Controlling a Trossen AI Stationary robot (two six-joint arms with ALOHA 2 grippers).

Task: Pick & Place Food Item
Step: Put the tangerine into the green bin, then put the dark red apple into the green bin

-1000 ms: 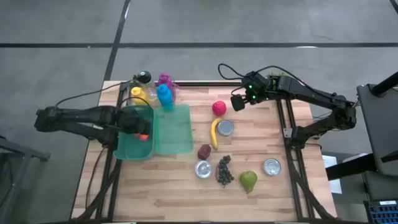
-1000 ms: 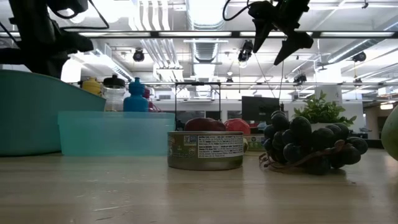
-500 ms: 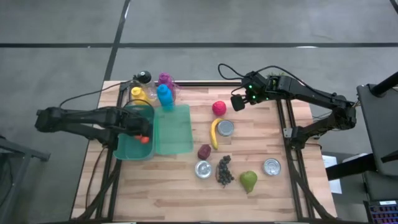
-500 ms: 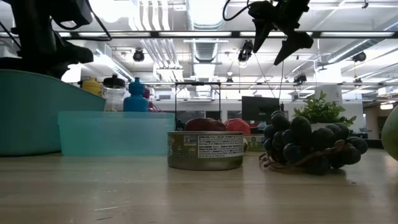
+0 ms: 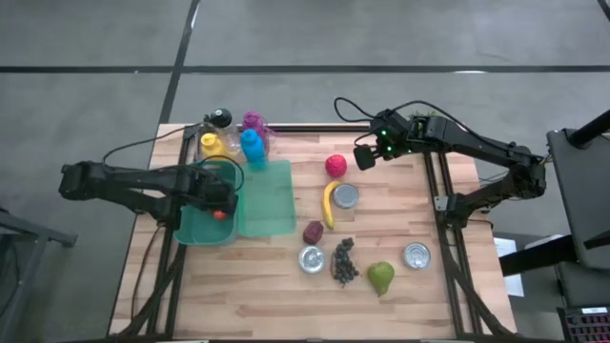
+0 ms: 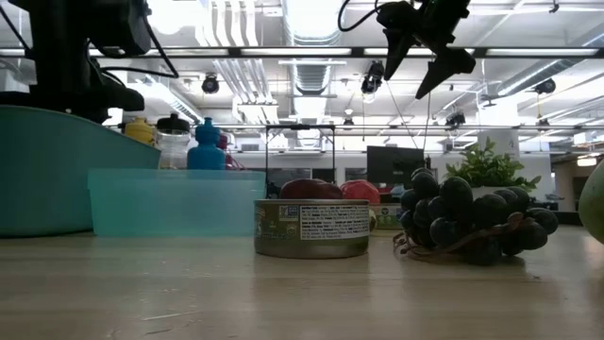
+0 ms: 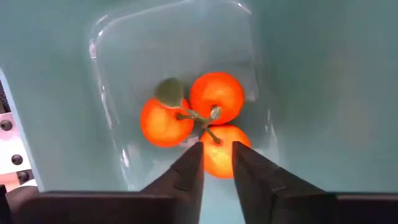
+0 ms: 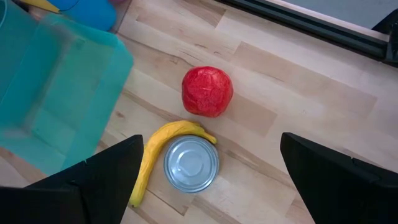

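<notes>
Release under way: tomatoes [image 7: 198, 123] in the bin [image 7: 298, 74], left gripper [image 7: 216, 169] just above, fingers narrowly parted, holding nothing. Best opened wider, then lifted straight, clear of stem and wall. Right gripper [image 5: 365, 157] waiting above the desk [image 5: 286, 286], fingers wide.

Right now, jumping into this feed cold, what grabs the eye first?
The bright orange tomato cluster lying in the teal plastic bin at the table's left, with the left claw just above it, fingers slightly apart. Then the red round fruit beside the yellow banana and silver tin can, mid-table under the wide-open right claw.
</notes>
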